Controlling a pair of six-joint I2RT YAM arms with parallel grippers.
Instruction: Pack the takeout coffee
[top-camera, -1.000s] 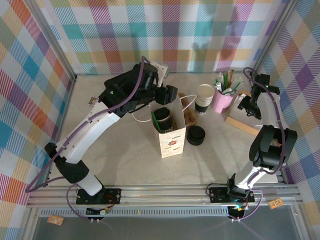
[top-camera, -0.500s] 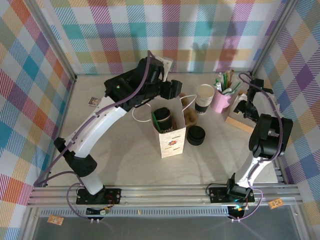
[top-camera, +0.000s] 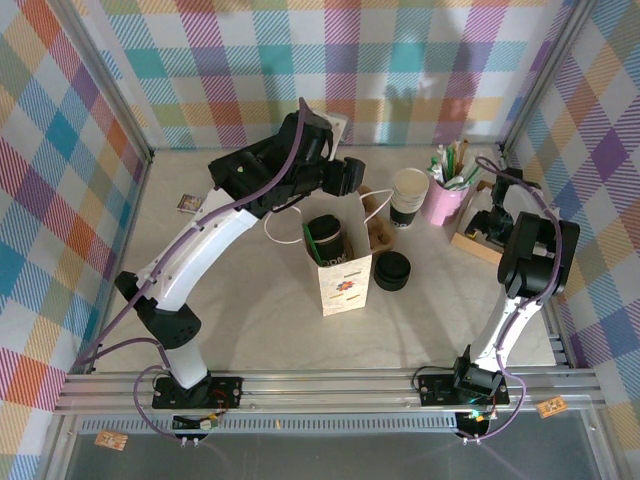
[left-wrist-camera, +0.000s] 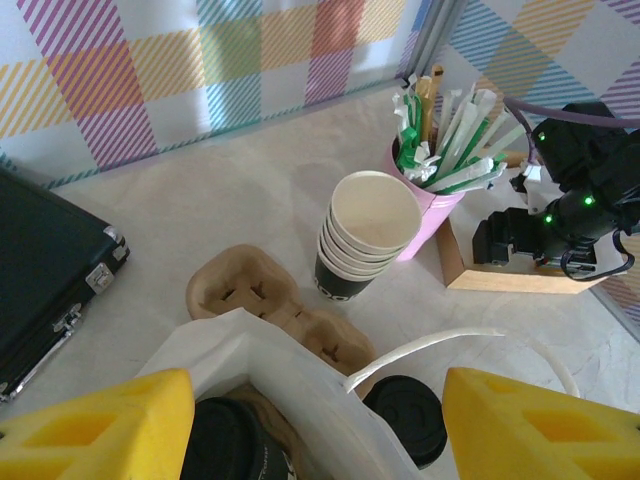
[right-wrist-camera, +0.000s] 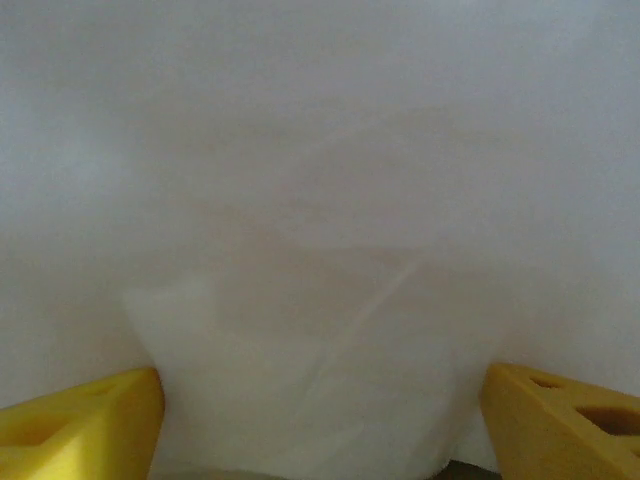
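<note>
A pale table (top-camera: 250, 310) carries an open white paper bag (top-camera: 345, 280), just below the left fingers (left-wrist-camera: 110, 425), which stand apart and empty. Ahead of them, beyond the bag, stands the cream-white paper cup with a black lower band (left-wrist-camera: 365, 235). The right fingers (right-wrist-camera: 80, 410) are also apart, close to a blurred white surface.

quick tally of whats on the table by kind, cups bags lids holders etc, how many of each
paper bag: 1
lidded cup inside the bag: 1
stack of paper cups: 1
pink cup of straws: 1
stack of black lids: 1
cardboard cup carriers: 2
wooden holder: 1
black case: 1
total: 9
</note>
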